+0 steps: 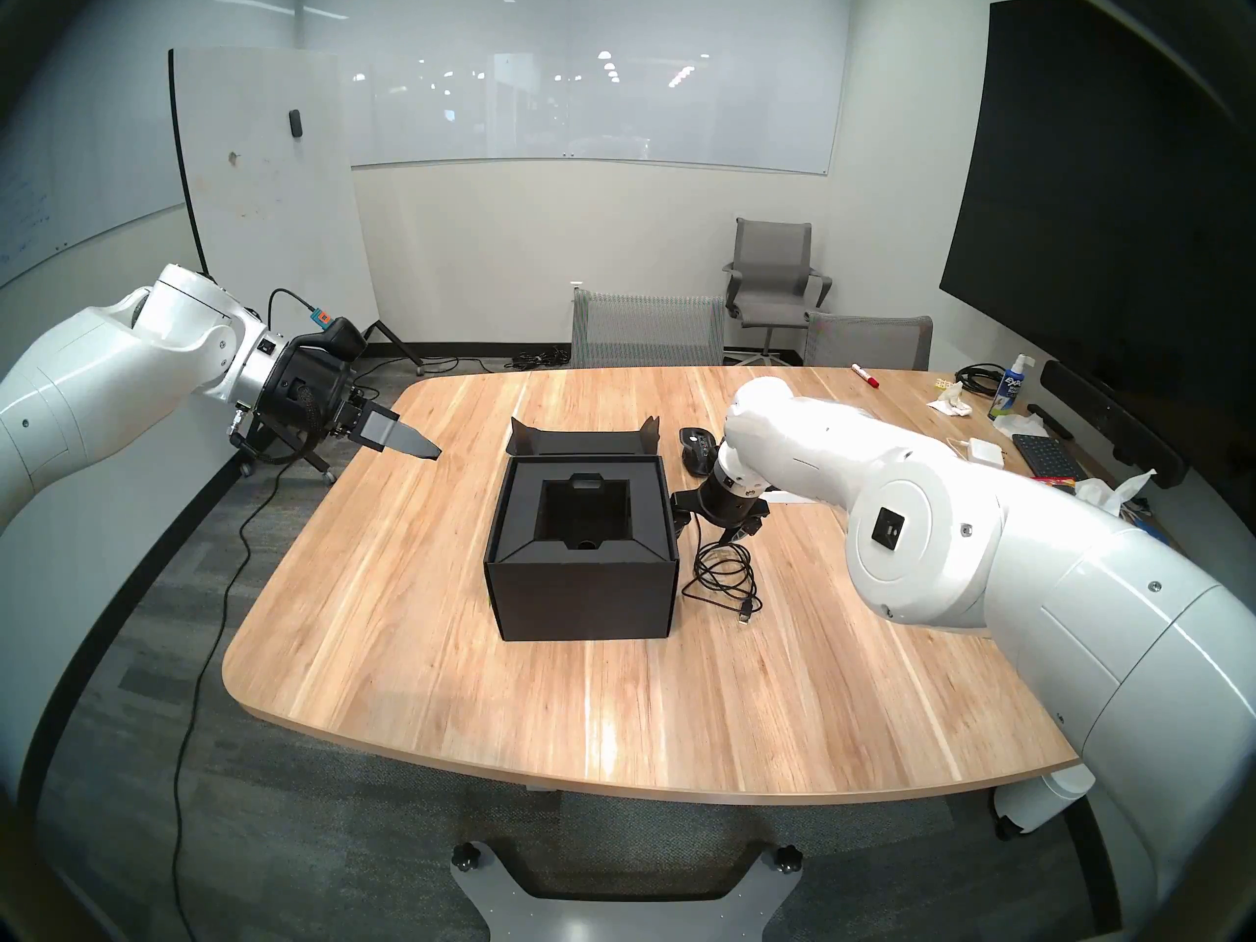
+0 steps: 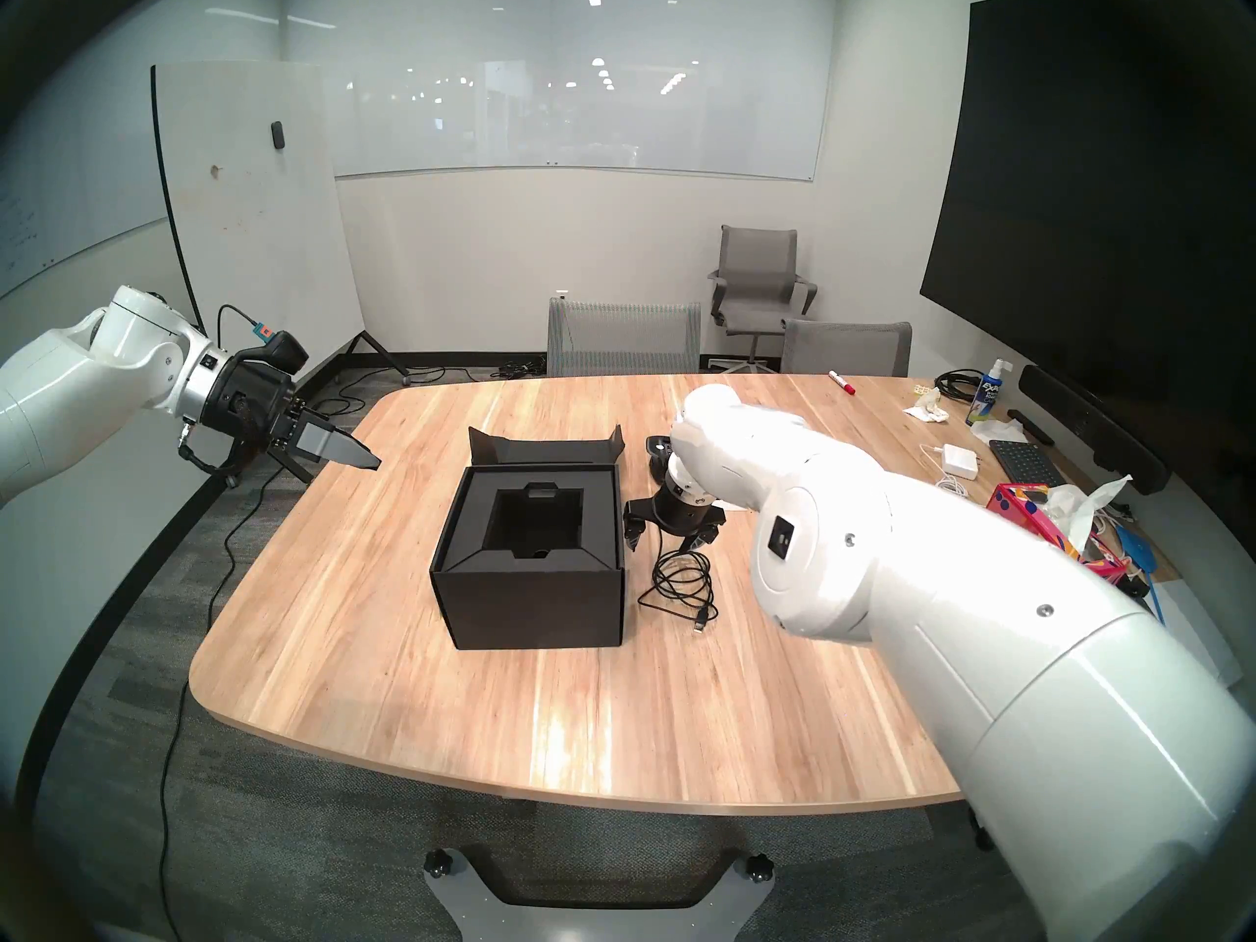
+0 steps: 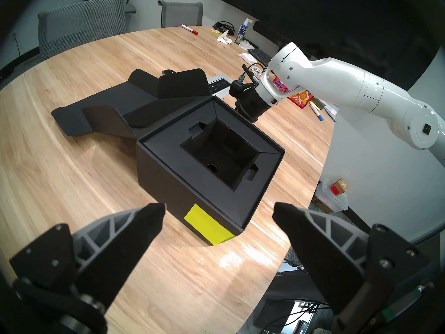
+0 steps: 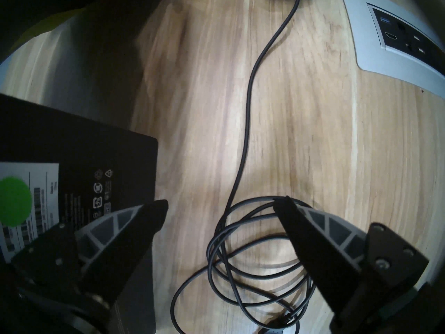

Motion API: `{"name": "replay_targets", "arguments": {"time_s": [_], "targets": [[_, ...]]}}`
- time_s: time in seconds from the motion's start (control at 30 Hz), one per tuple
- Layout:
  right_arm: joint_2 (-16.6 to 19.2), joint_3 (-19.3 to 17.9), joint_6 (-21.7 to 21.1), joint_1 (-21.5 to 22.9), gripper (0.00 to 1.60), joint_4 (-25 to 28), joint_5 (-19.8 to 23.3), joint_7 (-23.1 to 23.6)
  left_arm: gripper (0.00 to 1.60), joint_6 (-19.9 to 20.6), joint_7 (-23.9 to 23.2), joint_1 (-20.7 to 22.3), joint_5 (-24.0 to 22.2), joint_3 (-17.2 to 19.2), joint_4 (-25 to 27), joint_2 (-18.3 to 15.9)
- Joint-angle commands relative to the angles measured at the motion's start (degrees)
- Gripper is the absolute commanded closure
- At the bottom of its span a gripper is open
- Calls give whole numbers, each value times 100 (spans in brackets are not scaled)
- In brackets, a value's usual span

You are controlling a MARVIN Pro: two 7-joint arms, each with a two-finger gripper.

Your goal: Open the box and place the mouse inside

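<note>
Right hand, spread wide and empty, hovers over the coiled cable; the mouse lies beyond it, behind the box.

My arms: glossy white rounded shells, silver wrist collars. My pincers: black wedge fingers, grey ribbed backs, silver screws.
</note>
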State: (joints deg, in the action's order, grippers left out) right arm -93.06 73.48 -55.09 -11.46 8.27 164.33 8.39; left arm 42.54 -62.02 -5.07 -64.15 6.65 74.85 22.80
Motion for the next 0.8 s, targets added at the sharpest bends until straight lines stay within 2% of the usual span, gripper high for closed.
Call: {"name": "replay_targets", "arguments": {"time_s": [0.0, 0.77], "targets": [[-26, -16, 9, 207, 0, -18, 24, -69, 0, 8, -76, 112, -34, 82, 10, 1], [-16, -249, 9, 727, 0, 554, 67, -415, 0, 10, -87, 118, -33, 78, 7, 2]]}}
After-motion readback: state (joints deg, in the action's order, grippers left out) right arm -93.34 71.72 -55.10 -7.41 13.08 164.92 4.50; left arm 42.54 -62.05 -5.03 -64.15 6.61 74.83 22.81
